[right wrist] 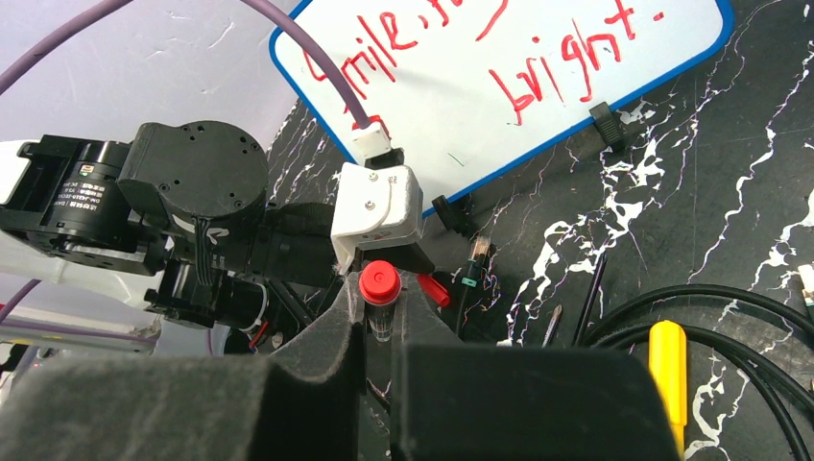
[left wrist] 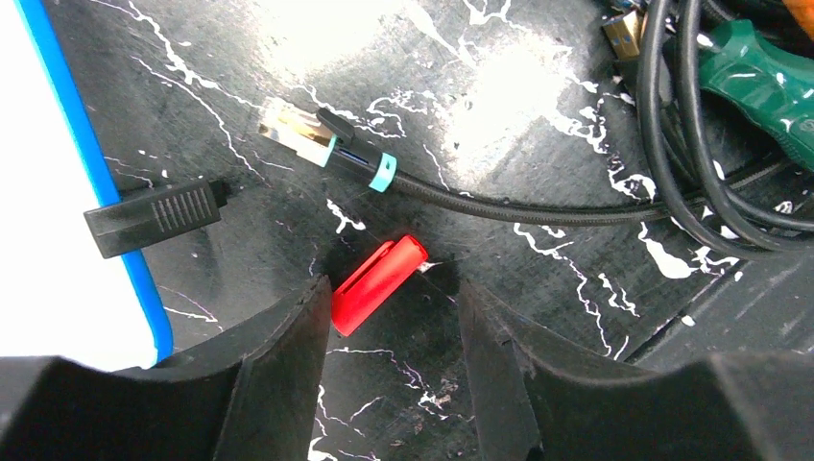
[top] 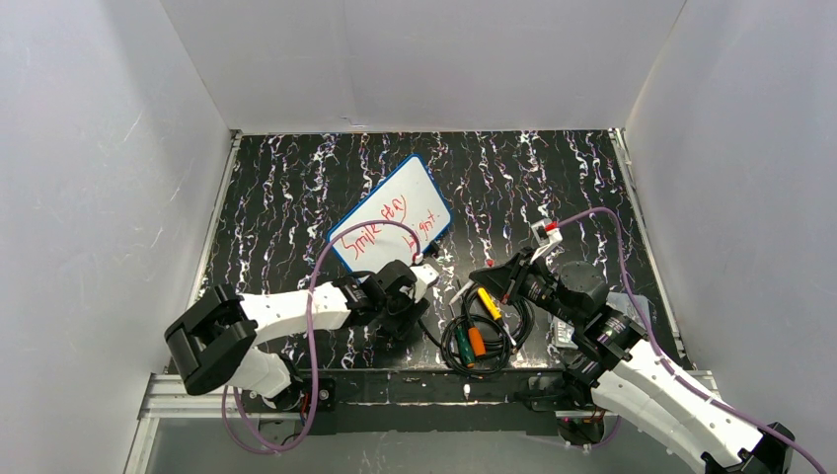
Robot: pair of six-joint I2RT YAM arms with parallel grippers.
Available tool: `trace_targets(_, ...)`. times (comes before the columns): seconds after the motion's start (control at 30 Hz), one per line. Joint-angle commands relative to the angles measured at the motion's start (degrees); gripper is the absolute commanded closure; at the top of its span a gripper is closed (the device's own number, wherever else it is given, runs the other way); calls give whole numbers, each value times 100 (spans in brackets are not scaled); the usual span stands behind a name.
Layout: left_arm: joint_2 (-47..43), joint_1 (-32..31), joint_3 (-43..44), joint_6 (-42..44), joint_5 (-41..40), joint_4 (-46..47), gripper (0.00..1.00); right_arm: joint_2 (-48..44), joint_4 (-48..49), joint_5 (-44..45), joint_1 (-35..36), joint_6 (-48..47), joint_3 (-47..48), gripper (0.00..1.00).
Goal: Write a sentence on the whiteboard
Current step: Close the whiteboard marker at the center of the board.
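Sentence (right wrist: pixel 499 58) looks finished; capping is in hand. Left pincer (left wrist: pixel 395 296), spread, straddles the red cap (left wrist: pixel 377 284); right pincer (right wrist: pixel 381 322) pinches the marker (right wrist: pixel 380 285). Next: close on cap.

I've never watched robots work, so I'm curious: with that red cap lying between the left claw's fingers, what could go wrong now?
The red cap lies slantwise between the open fingers of the left gripper; closing might pinch it crooked or flick it away. The cable plug lies just beyond it, so a push forward could snag it. The whiteboard sits right beside that gripper; a bump might shift it.
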Motion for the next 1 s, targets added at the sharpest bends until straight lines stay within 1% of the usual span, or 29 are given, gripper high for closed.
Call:
trace_targets(0.0,-193,-6,-129,-169,261,-26,51,-44,315,-44,-17,-5,4,99)
trace_targets(0.17,-315,-41,-229,-312,232,-112,54,-67,355,-44,-18,51,-45,99)
trace_targets(0.37,-262,-78,-251,-408,135,-107,54,-102,355,-26,-16,66,-62,99)
trace_targets(0.43,-185,-95,-190,-445,-151,-153,56,-105,347,-26,-19,63,-62,99)
trace_targets(0.6,-109,-136,-126,-493,-515,-211,62,-118,330,-11,-16,78,-62,99)
trace_targets(0.67,-69,-149,-96,-480,-541,-236,64,-123,329,3,-22,78,-55,99)
trace_targets(0.7,-49,-150,-87,-472,-512,-237,67,-123,317,13,-17,74,-49,99)
trace_targets(0.8,-50,-155,-143,-499,-281,-200,84,-132,206,136,-17,53,8,99)
trace_targets(0.9,-262,-159,-364,-671,-291,-119,100,-89,-6,279,-18,-47,136,99)
trace_targets(0.97,-495,-156,-479,-749,-408,-73,100,-58,-40,339,-16,-56,186,99)
